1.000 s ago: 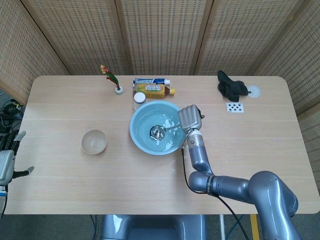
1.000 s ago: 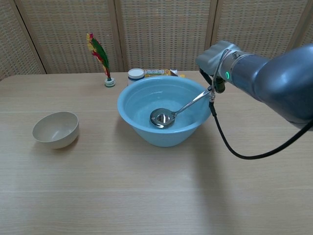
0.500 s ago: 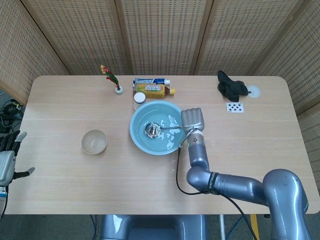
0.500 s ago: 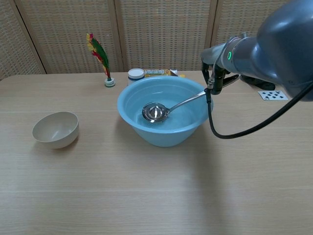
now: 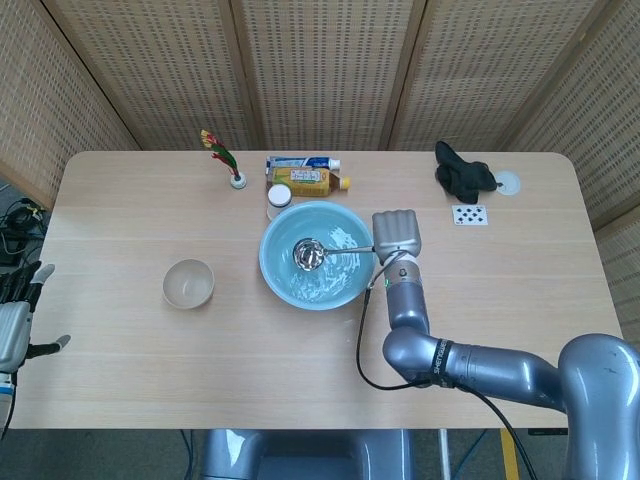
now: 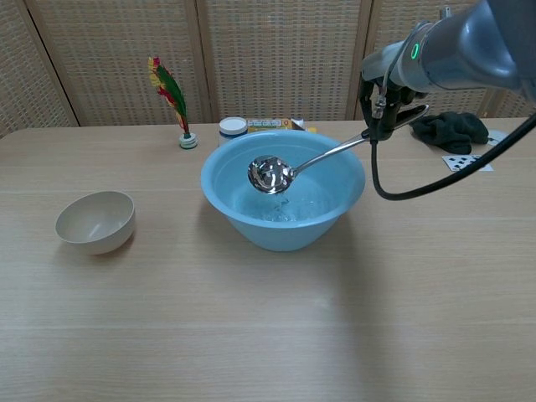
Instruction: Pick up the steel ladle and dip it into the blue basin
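Note:
The blue basin (image 5: 285, 285) (image 6: 251, 222) stands mid-table with water in it. My right hand (image 5: 396, 236) (image 6: 390, 100) grips the handle end of the steel ladle (image 5: 308, 254) (image 6: 270, 174) at the basin's right rim. The ladle's bowl hangs over the water inside the basin, lifted clear of the surface, with drips falling from it in the chest view. My left hand (image 5: 14, 328) stays off the table's left edge with its fingers apart and nothing in it.
A beige bowl (image 5: 188, 283) (image 6: 95, 221) sits left of the basin. Behind the basin are a white jar (image 5: 279, 196), a bottle (image 5: 306, 181) and a feathered shuttlecock (image 5: 226, 160). A black cloth (image 5: 464, 172) and a playing card (image 5: 469, 214) lie at the far right.
My right hand has risen and moved right, lifting the ladle's bowl from the basin's bottom up out of the water. The left hand has barely moved.

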Robot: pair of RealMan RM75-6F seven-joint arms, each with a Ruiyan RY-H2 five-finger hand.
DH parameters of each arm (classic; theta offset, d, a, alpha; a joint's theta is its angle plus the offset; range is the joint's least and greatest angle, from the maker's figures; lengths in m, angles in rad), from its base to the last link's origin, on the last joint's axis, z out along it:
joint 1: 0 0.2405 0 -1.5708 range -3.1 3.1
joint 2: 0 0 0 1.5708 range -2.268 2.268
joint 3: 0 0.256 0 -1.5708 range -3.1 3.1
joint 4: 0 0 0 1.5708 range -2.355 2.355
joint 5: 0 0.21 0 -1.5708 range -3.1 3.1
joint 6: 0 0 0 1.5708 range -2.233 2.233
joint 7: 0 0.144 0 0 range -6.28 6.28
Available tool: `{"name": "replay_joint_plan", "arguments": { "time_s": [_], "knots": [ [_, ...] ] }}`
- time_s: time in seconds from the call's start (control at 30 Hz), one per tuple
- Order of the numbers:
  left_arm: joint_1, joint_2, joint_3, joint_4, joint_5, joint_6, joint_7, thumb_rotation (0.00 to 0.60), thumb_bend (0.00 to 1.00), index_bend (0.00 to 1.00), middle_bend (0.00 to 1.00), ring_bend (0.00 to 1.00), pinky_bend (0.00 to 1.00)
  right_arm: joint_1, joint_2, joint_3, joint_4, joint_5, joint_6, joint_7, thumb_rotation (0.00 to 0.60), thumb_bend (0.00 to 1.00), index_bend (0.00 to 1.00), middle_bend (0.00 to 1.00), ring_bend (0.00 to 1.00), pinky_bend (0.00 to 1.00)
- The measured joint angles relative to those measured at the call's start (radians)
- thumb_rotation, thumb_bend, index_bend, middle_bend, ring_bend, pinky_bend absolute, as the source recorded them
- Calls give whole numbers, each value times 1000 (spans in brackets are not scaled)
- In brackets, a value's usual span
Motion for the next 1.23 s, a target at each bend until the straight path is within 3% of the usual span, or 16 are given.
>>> {"name": "replay_joint_plan", "arguments": {
  "time_s": [0.47,0.8,1.23],
  "knots": [
    [-5,-4,-2,1,-11,-7,7,600,0,0,0,0,0,42,56,20,-25,147,36,-83,600,826,851,1000,1000,1000],
    [-7,-1,-4,4,-17,-13,2,600,0,0,0,0,0,100,96,85,-40,313,84,-173,600,826,851,1000,1000,1000],
    [-8,0,-3,3,-16,-12,-1,600,0,0,0,0,0,132,115,120,-37,368,135,-223,600,824,851,1000,1000,1000]
  ]
}}
